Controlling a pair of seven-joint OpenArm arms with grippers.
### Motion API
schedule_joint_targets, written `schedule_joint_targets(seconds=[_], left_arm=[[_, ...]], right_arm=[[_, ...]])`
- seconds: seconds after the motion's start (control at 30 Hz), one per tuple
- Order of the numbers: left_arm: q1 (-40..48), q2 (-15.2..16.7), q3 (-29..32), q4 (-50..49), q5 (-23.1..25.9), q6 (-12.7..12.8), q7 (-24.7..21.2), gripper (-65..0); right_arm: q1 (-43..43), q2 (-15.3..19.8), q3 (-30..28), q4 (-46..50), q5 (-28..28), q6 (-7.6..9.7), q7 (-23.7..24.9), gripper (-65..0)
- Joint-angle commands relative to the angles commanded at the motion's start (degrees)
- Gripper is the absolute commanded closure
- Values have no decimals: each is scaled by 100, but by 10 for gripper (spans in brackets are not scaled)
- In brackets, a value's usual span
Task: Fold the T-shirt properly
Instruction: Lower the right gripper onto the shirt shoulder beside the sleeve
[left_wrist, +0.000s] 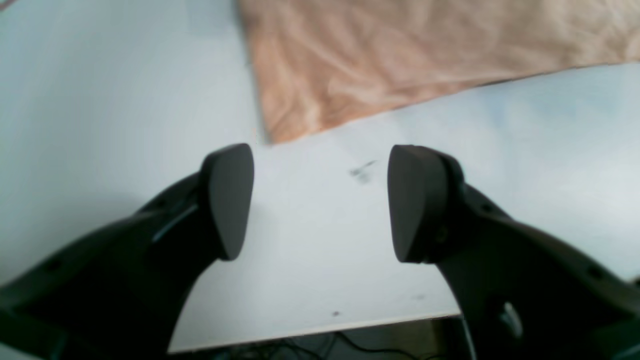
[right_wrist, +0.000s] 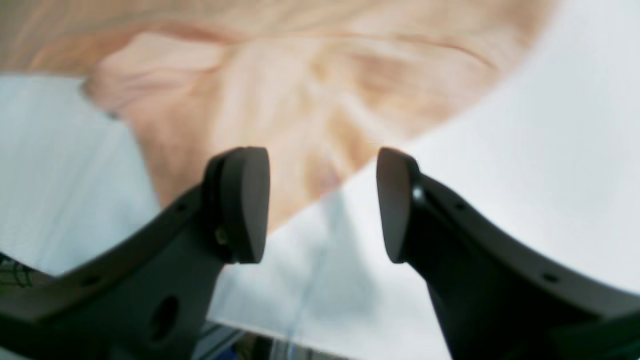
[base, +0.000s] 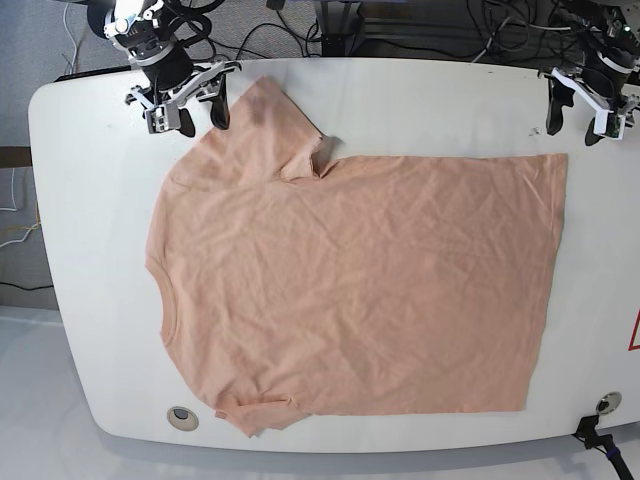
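The peach T-shirt lies spread flat and wrinkled on the white table, neckline at the left, hem at the right, one sleeve pointing to the far edge. My right gripper is open at the far left, just beside that sleeve; in the right wrist view the sleeve lies under and ahead of the open right gripper. My left gripper is open at the far right over bare table, short of the hem corner. Nothing sits between the left gripper's fingers.
Cables and dark gear run along the floor behind the table's far edge. Two round fittings sit near the front edge. A dark smudge marks the table between my left fingers, and the table's edge is close below them.
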Motion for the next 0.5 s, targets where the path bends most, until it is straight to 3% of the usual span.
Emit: schedule_joint_targets(seconds=[0.27,0.5], left_arm=[[-35,-9,9,-97,0,0,0,-389],[-35,-105,0,-97,18,0,0,-389]], right_arm=[[35,-132,273,-9,1503,-62,-1292,-332],[-53,-352,273,-26,1679,-62,-1855,-332]])
